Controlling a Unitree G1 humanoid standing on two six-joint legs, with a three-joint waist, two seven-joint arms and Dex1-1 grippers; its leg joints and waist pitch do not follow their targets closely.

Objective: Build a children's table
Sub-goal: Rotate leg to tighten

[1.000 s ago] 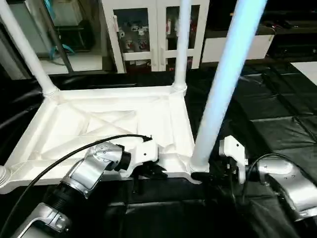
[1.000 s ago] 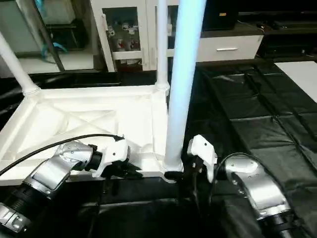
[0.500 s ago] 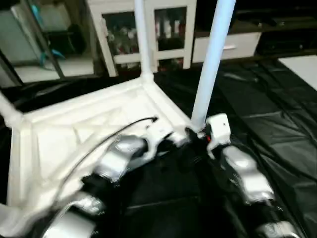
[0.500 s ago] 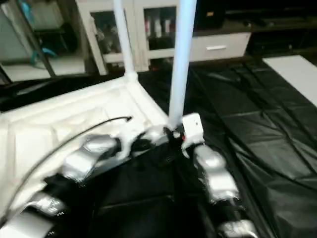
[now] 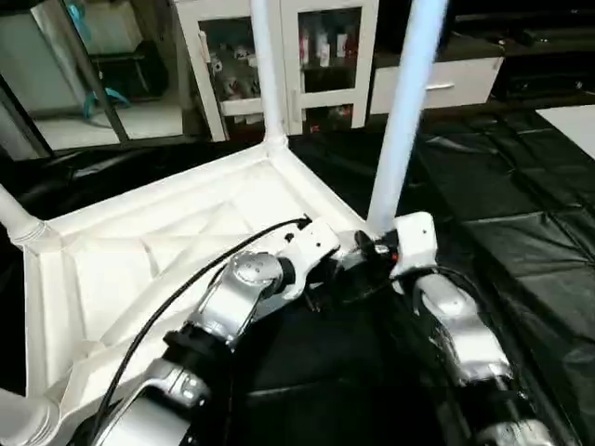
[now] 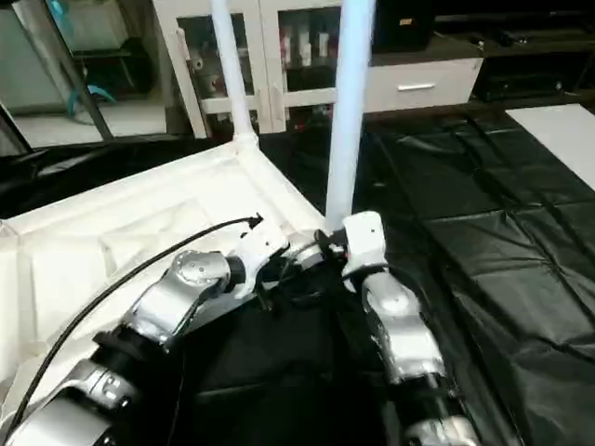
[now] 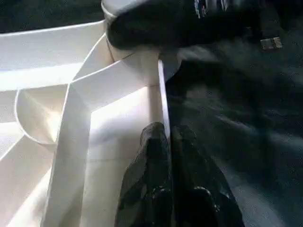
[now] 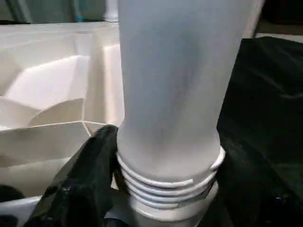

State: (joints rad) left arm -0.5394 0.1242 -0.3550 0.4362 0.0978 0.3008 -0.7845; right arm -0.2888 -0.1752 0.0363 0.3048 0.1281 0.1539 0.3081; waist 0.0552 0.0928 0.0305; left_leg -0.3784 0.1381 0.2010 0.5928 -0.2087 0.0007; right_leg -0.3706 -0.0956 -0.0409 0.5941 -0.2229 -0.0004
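Observation:
The children's table lies upside down on a black sheet, and its white ribbed top (image 5: 139, 251) is turned at an angle to me. Legs stand in the far corner (image 5: 263, 74), the left corner (image 5: 17, 221) and the near-left corner (image 5: 19, 423). At the near right corner stands another leg (image 5: 406, 102). My right gripper (image 8: 165, 189) is partly open around its threaded base (image 8: 165, 182), one black finger (image 8: 80, 189) against the collar. My left gripper (image 7: 169, 137) is shut on the top's thin rim (image 7: 161, 94) beside that corner socket.
Black sheeting (image 5: 521, 214) covers the surface around the table. White glass-door cabinets (image 5: 307, 46) and a drawer unit (image 5: 437, 84) stand beyond it. A black cable (image 5: 186, 279) runs along my left forearm over the top.
The table top has swung round on the sheet with both grippers still on its near right corner, which now lies farther from me. The view has shifted too.

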